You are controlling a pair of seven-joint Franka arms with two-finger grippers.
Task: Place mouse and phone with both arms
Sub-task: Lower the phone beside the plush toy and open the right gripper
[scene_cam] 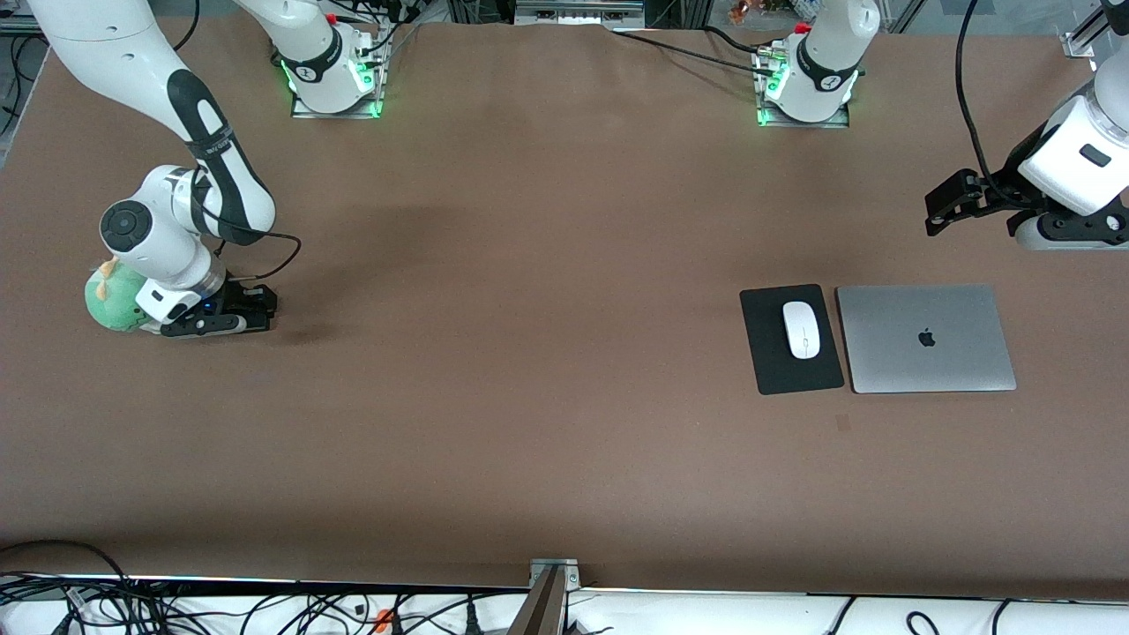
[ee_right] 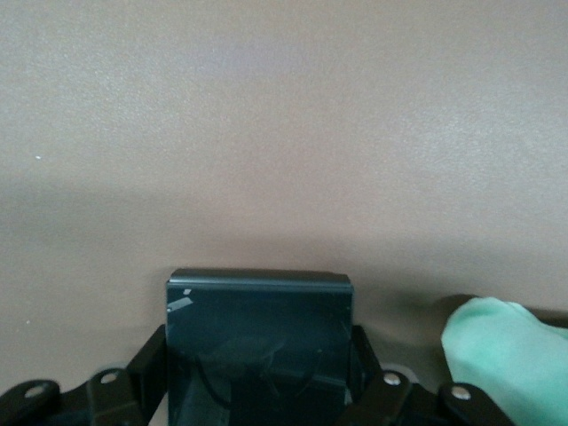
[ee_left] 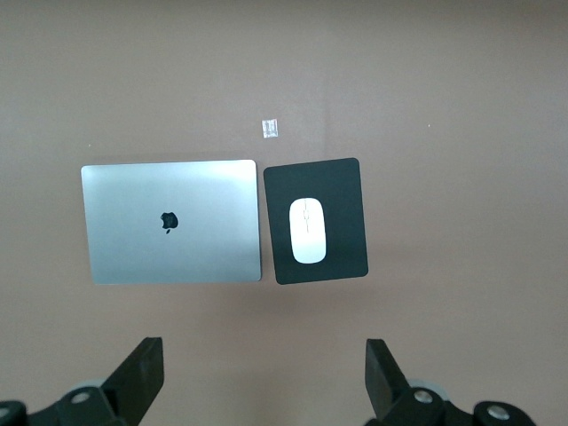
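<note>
The white mouse (scene_cam: 802,329) lies on a black mouse pad (scene_cam: 767,370) toward the left arm's end of the table; both show in the left wrist view, mouse (ee_left: 308,231) on pad (ee_left: 342,186). My left gripper (scene_cam: 944,207) is open and empty in the air, over bare table at the left arm's end (ee_left: 264,364). My right gripper (scene_cam: 251,310) is low at the table toward the right arm's end. In the right wrist view it (ee_right: 259,359) is opening around the black phone (ee_right: 257,337), one finger on each side. In the front view the hand hides the phone.
A closed silver laptop (scene_cam: 926,338) lies beside the mouse pad, also in the left wrist view (ee_left: 171,222). A green plush toy (scene_cam: 110,300) sits against the right arm's wrist (ee_right: 506,355). The brown table (scene_cam: 529,353) spreads wide between the arms.
</note>
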